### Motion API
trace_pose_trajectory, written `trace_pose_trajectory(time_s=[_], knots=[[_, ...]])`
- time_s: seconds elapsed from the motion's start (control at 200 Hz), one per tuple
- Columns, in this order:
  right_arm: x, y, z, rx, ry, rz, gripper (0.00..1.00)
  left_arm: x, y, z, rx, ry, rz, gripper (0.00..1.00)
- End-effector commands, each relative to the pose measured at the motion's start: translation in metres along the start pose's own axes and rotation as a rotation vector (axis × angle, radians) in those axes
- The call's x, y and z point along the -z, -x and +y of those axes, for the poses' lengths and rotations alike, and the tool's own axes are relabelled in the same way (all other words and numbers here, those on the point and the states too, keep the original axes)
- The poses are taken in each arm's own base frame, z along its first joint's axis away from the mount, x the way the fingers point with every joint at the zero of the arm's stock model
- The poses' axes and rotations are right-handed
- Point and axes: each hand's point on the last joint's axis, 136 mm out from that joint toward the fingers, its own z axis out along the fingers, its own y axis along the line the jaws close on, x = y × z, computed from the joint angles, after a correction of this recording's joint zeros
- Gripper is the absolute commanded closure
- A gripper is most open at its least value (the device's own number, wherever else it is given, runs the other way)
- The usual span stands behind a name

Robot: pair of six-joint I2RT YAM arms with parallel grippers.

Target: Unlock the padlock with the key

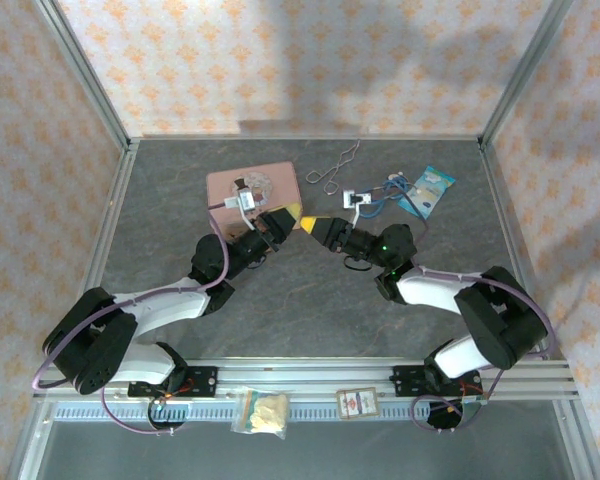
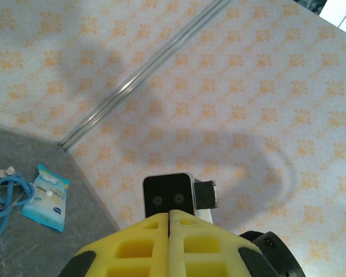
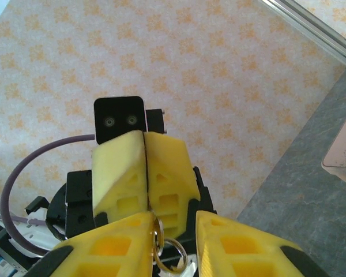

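The left hand [image 2: 169, 216] has its yellow fingers pressed together, tip to tip with the right hand [image 3: 174, 218] over the middle of the tabletop [image 1: 310, 300]; the right hand's fingers stand apart, silver rings [image 3: 161, 251] in the gap; key and padlock I cannot make out; beyond, towards the far edge, the pink tin [image 1: 275, 185] sits closed, its contents hidden; a clear bag [image 1: 260, 411] of pale stuff lies at the near edge.
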Motion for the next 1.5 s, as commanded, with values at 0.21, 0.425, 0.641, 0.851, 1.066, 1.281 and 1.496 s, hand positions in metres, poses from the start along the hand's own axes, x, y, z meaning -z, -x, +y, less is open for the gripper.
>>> trace_pose_trajectory(time_s=[0.21, 0.425, 0.641, 0.851, 1.066, 1.281, 1.496], knots=[[-0.0041, 0.0, 0.016, 0.022, 0.082, 0.003, 0.93, -0.0017, 0.0073, -0.0146, 0.013, -0.059, -0.05, 1.0], [-0.0028, -0.0024, 0.0131, 0.014, 0.071, 0.006, 0.91, 0.0032, 0.0123, -0.0129, 0.001, -0.033, -0.075, 1.0], [-0.0017, -0.004, 0.0129, 0.005, 0.067, 0.006, 0.73, 0.0048, 0.014, -0.0111, 0.006, -0.023, -0.086, 1.0], [-0.0002, -0.0045, 0.0135, 0.004, 0.066, 0.002, 0.79, 0.0046, 0.0149, -0.0119, 0.007, -0.026, -0.09, 1.0], [-0.004, -0.0021, 0.0162, 0.013, 0.08, 0.001, 0.87, 0.0028, 0.0122, -0.0121, 0.015, -0.032, -0.08, 1.0], [-0.0079, -0.0018, 0.0165, 0.012, 0.089, 0.005, 0.86, 0.0031, 0.0072, -0.0111, 0.033, -0.035, -0.076, 1.0], [-0.0048, -0.0043, 0.0142, 0.021, 0.081, 0.001, 1.0, 0.0064, 0.0123, -0.011, 0.041, -0.022, -0.097, 0.9]])
